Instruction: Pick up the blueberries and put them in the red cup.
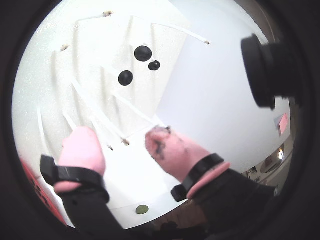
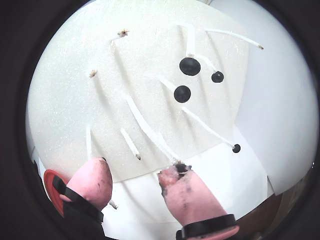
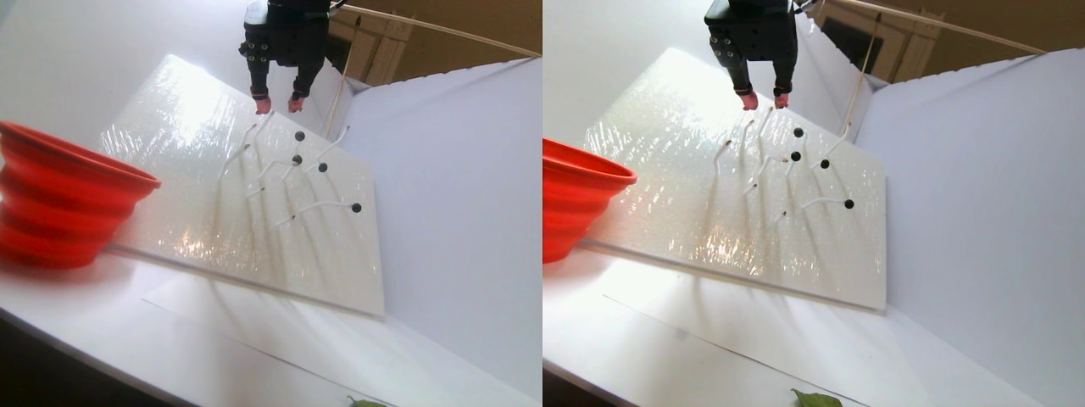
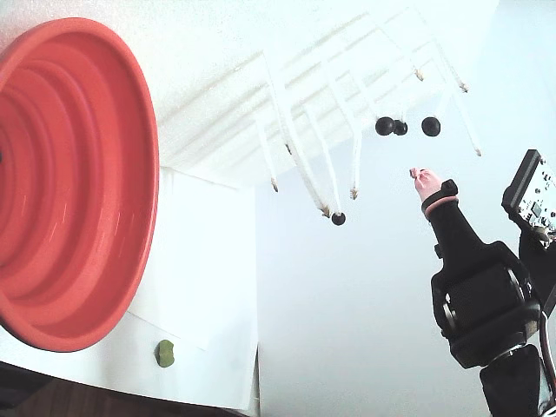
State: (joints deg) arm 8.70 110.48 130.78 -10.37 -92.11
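Four blueberries [image 2: 182,93] remain on the tips of thin white stalks that stand out from a white foam board [image 2: 70,100]. In a wrist view three sit in a loose cluster at upper centre, and a fourth [image 2: 236,148] hangs lower right near the board's edge. Several stalks end bare, which suggests some picking is already done, and the red cup [image 4: 69,182] shows dark berries on the part of its inside that can be seen. Most of the job, I judge, is done.

The gripper [image 2: 135,180] hovers near the board's lower edge, its pink-tipped fingers [image 2: 95,177] spread apart and holding nothing; the right pad is smeared dark.

The berries are tiny, round, glossy and near-black, far smaller than the cup. The cup is a wide red-orange bowl with stepped rings inside, standing on the white bench at the far left in the stereo pair view [image 3: 59,195], well apart from the berries. A small green lump [image 4: 165,353] lies near it.
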